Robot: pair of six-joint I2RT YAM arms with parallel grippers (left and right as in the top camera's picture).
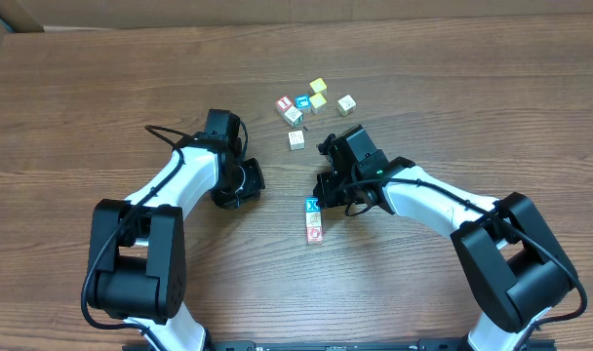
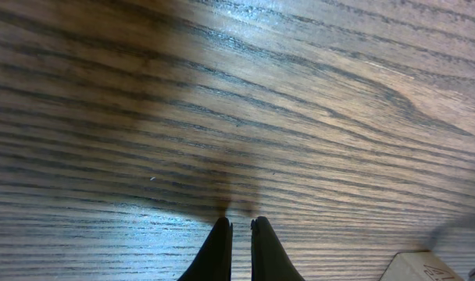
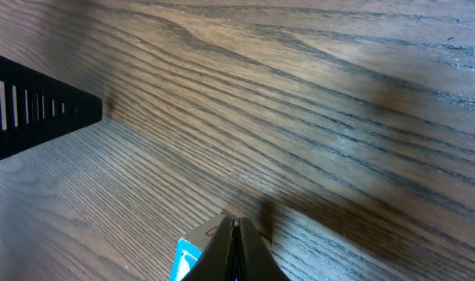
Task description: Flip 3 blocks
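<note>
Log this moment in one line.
left gripper shut, empty | right gripper shut, empty, beside teal X block

Left gripper (image 2: 241, 234) at bottom centre, dark tips closed to a thin slit, nothing between them. They hang over the bare wood-grain table (image 2: 300, 117). Shadow lies just ahead of the tips. A pale object (image 2: 423, 268) sits at bottom right, cropped and too blurred to identify.

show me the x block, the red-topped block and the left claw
x block (image 1: 312, 205), overhead view, teal top face
red-topped block (image 1: 284, 103), overhead view, red top face
left claw (image 2: 241, 223), left wrist view, midway between the fingertips
</note>
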